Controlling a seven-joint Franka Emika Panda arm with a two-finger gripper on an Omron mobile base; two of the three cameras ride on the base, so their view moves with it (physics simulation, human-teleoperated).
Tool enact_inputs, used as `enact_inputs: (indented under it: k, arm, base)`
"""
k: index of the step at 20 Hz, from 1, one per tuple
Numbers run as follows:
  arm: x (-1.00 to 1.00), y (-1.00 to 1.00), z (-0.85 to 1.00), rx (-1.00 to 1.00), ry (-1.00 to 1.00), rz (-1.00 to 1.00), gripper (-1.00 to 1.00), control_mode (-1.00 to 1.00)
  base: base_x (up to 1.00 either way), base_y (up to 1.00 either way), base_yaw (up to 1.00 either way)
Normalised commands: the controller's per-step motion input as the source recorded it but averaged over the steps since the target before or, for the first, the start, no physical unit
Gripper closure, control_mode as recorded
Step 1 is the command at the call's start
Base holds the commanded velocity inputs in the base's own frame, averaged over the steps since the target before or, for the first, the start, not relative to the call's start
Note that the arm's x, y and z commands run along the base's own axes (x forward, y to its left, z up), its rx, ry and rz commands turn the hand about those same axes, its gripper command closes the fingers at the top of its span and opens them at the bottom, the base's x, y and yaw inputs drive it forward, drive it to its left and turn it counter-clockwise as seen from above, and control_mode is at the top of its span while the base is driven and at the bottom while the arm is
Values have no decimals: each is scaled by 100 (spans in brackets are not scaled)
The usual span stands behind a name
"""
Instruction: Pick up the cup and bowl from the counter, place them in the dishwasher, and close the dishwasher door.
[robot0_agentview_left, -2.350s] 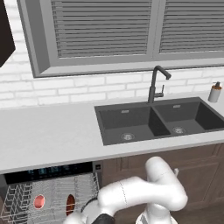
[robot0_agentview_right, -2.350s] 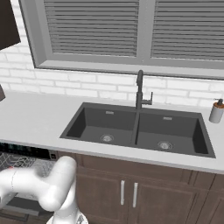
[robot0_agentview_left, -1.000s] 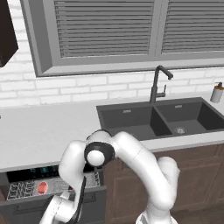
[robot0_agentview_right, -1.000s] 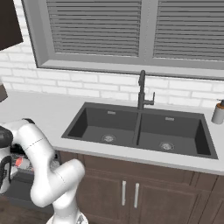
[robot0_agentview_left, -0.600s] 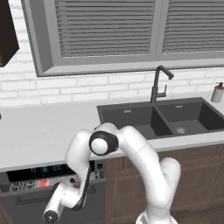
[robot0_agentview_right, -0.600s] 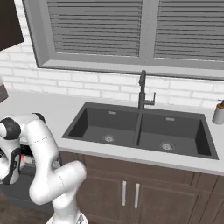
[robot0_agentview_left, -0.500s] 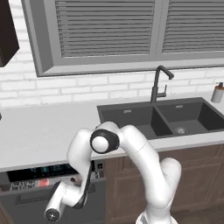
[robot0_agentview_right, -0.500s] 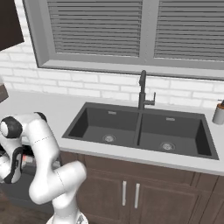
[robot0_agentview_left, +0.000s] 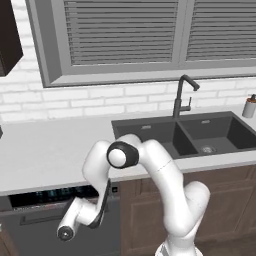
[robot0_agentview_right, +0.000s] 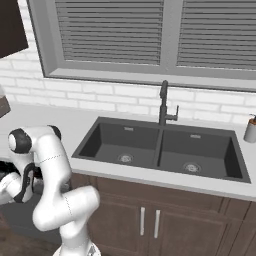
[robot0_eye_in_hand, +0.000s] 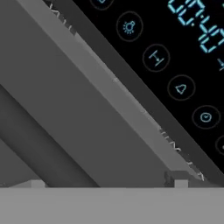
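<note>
The arm (robot0_agentview_left: 150, 165) folds down over the counter (robot0_agentview_left: 45, 155) edge, its hand hanging low in front of the dishwasher (robot0_agentview_left: 30, 220). In the hand view the door (robot0_eye_in_hand: 65, 113) fills most of the frame, very close ahead of the fingers, with a lighter grey edge running slantwise across it and the black control strip (robot0_eye_in_hand: 175, 65) with bluish icons and digits just past that edge. From the left base view the door (robot0_agentview_left: 35, 230) stands nearly upright under the counter, with the control strip (robot0_agentview_left: 55, 196) showing along its top; I think it is shut or all but shut, though the angle is poor. The fingers themselves are hard to make out: two small pale stubs sit at the bottom of the hand view, so I cannot tell whether they are apart or together, and nothing shows between them. The dark sink (robot0_agentview_right: 160, 147) lies well off to the side of the hand, the black tap (robot0_agentview_right: 165, 105) behind it. A soap bottle (robot0_agentview_right: 249, 130) stands at the far end of the counter beyond the sink. Brown cabinets (robot0_agentview_right: 150, 220) run below the sink.
</note>
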Motion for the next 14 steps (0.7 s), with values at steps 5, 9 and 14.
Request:
enact_inputs:
  k: [5,9,14]
  arm:
    - [100,-48,1,0,2,0,-100,-100]
    - [100,-46,0,0,3,0,-100,-100]
    - [100,-47,0,0,4,0,-100,-100]
  base:
    - [0,0,0]
    - [0,0,0]
    - [0,0,0]
